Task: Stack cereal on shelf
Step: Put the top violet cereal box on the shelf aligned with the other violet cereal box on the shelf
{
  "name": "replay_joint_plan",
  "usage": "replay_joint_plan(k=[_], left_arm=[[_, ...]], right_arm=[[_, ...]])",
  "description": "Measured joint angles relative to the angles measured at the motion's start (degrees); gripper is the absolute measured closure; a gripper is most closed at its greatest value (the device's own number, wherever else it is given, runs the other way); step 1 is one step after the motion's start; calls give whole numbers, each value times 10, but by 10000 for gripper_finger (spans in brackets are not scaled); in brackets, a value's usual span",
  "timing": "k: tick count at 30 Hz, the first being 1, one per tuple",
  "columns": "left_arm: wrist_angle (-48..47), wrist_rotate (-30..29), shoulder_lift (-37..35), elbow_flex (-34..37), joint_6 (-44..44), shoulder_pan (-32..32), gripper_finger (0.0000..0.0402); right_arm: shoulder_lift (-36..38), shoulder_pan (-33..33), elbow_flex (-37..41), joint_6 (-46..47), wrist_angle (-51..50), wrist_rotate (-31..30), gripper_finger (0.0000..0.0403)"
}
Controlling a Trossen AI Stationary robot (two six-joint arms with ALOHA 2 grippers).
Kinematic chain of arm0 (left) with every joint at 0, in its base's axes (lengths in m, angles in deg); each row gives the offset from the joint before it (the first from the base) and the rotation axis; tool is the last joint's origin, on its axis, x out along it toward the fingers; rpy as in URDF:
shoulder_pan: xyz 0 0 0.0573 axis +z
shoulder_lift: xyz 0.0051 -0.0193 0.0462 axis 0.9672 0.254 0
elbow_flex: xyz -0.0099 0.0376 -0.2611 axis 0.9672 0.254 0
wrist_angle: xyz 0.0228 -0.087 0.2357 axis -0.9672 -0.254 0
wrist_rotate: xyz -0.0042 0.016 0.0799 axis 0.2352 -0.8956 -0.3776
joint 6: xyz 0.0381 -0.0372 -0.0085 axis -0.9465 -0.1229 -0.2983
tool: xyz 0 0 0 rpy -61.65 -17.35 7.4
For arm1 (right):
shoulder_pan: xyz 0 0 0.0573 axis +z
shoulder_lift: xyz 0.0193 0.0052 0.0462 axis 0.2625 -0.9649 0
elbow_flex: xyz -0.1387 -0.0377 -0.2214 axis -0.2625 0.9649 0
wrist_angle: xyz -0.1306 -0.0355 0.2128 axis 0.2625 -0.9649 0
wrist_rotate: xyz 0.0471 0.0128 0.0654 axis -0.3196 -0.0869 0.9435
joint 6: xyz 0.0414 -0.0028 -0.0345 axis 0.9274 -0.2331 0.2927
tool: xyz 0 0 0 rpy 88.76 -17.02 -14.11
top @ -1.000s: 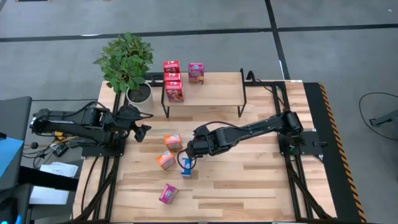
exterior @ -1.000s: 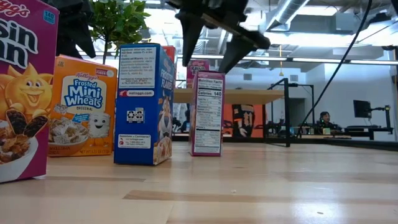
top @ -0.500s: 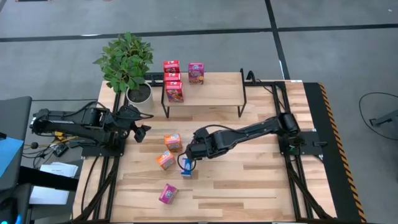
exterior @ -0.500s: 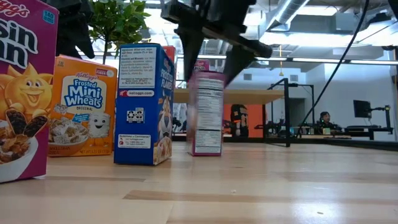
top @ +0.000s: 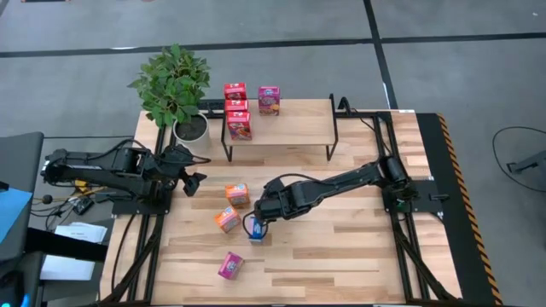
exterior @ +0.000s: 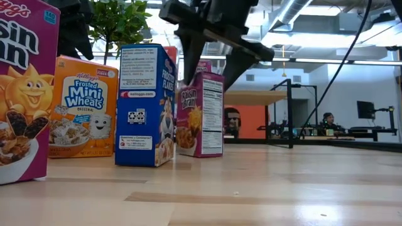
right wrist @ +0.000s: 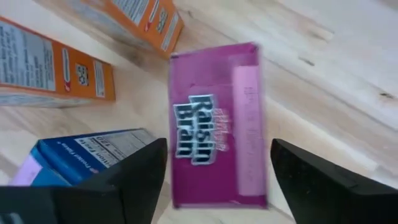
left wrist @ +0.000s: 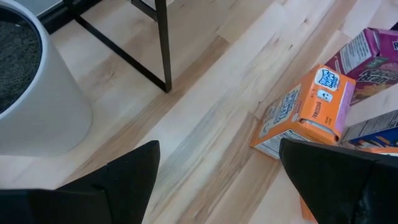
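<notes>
Right now your right hand is hanging just above the magenta Raisin Bran box near the middle of the counter, fingers spread to either side of its top, not touching it yet as far as I can tell. That box stands upright, right next to the blue Frosted Flakes box, and in the low view the two overlap.

Honestly the neighbour is the thing to watch. Come straight down so the fingers straddle only the magenta box's narrow sides, and keep the near finger off the blue box or you'll tip it. Squeeze a bit below the top flap so the cardboard doesn't buckle, then lift vertically before swinging toward the shelf at the counter's far edge.

On the shelf, three red boxes and one magenta box already sit at its left end, so aim for the bare board beside them.

Your left hand is parked spread by the counter's left edge near the plant pot; leave it there. The orange boxes can wait.
</notes>
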Motion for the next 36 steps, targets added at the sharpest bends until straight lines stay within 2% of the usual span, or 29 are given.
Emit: replay_joint_plan(k=[13, 23, 31, 36], left_arm=[[0, 0, 0, 0, -7, 0, 81], [-1, 0, 0, 0, -7, 0, 81], [0, 0, 0, 0, -7, 0, 81], [0, -2, 0, 0, -8, 0, 81]], right_arm=[[3, 0, 0, -37, -6, 10, 181], [3, -2, -5, -85, -9, 25, 226], [3, -24, -85, -201, -91, 26, 222], [3, -56, -169, -331, -174, 23, 226]])
